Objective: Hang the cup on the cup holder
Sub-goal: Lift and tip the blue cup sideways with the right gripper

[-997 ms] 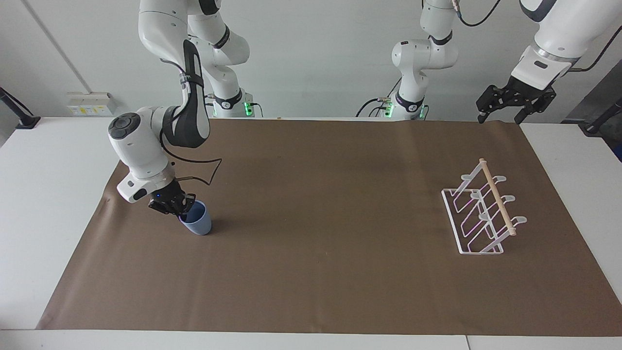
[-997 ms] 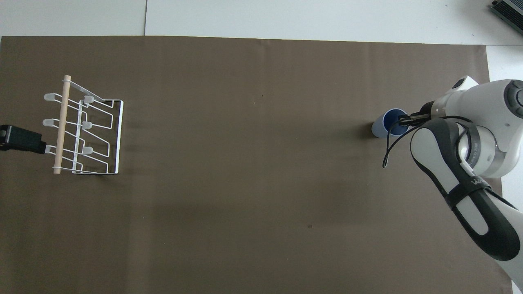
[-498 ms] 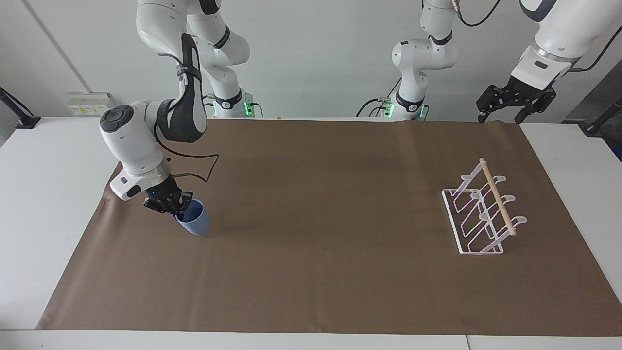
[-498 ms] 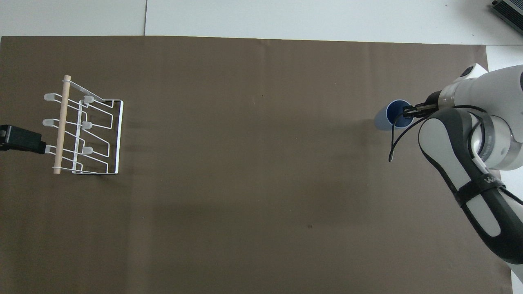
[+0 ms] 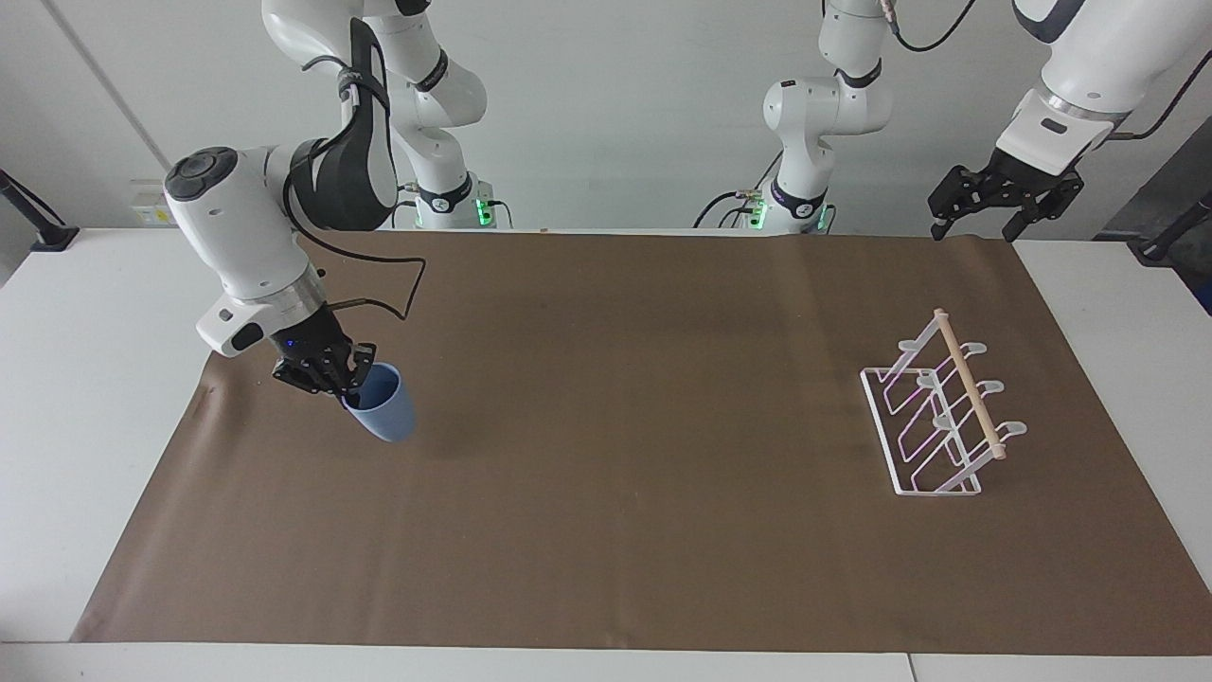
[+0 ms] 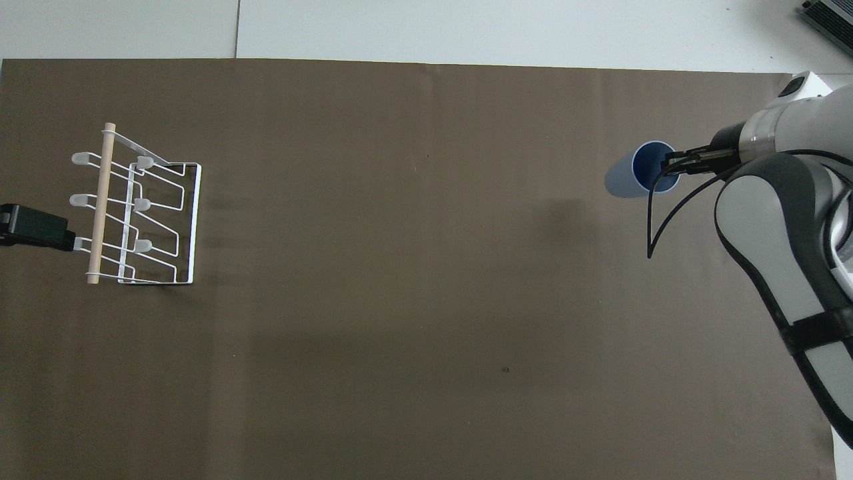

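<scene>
The light-blue cup [image 5: 383, 407] is held tilted, lifted off the brown mat at the right arm's end of the table; it also shows in the overhead view [image 6: 633, 179]. My right gripper [image 5: 348, 388] is shut on the cup's rim, one finger inside it; it shows in the overhead view too [image 6: 670, 167]. The white wire cup holder [image 5: 937, 417] with its wooden dowel stands at the left arm's end, and shows in the overhead view [image 6: 133, 207]. My left gripper [image 5: 975, 227] waits high above the mat's edge near that end.
A brown mat [image 5: 625, 398] covers most of the white table [image 5: 85, 379]. A wide bare stretch of mat lies between the cup and the cup holder.
My right gripper has lifted the cup off the mat and raised it, tilted. The left arm and the cup holder have not moved.
</scene>
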Controlling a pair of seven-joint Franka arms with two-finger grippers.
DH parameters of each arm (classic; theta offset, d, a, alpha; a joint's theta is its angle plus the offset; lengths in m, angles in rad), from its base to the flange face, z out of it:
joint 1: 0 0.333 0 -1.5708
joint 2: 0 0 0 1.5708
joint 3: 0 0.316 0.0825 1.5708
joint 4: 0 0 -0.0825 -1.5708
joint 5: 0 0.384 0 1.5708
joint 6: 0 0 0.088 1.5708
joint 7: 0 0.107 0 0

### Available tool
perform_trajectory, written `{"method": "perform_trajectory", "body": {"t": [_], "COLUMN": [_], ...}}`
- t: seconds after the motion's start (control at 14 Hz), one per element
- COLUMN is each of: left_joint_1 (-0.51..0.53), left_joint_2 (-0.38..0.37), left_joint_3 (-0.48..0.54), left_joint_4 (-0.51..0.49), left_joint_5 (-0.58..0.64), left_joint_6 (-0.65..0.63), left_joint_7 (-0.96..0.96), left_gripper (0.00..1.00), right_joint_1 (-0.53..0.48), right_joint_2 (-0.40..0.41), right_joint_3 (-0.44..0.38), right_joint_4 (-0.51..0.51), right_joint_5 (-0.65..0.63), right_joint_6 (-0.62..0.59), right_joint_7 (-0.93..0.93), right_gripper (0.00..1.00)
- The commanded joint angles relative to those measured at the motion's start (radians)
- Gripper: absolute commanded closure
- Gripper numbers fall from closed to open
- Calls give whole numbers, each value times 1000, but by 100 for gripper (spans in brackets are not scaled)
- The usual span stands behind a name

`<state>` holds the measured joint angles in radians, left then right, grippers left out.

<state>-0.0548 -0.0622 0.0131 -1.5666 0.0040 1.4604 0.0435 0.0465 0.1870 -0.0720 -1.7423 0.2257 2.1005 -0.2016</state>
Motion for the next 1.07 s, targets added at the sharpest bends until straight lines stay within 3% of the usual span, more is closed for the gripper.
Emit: {"method": "perform_trajectory", "body": {"t": [0.0, 0.28, 0.71, 1.0], "left_joint_1": [6, 7, 24, 9], "left_joint_2": [-16, -16, -16, -8], "left_joint_3": [-4, -2, -5, -15], "left_joint_4": [-9, -10, -10, -24], "left_joint_5": [16, 16, 8, -51], "left_joint_6": [-9, -14, -9, 52], "left_joint_7": [-7, -7, -21, -218], "left_gripper": [0, 0, 0, 0], "right_joint_1": [-11, -8, -8, -8], "right_joint_2": [-18, -30, -40, -46], "right_joint_3": [6, 9, 63, 66], "right_joint_4": [4, 1, -6, -8], "right_joint_5": [162, 386, 592, 733], "right_joint_6": [-23, -73, -79, -102], "right_joint_7": [-27, -27, 10, 13], "right_gripper": [100, 100, 100, 100]}}
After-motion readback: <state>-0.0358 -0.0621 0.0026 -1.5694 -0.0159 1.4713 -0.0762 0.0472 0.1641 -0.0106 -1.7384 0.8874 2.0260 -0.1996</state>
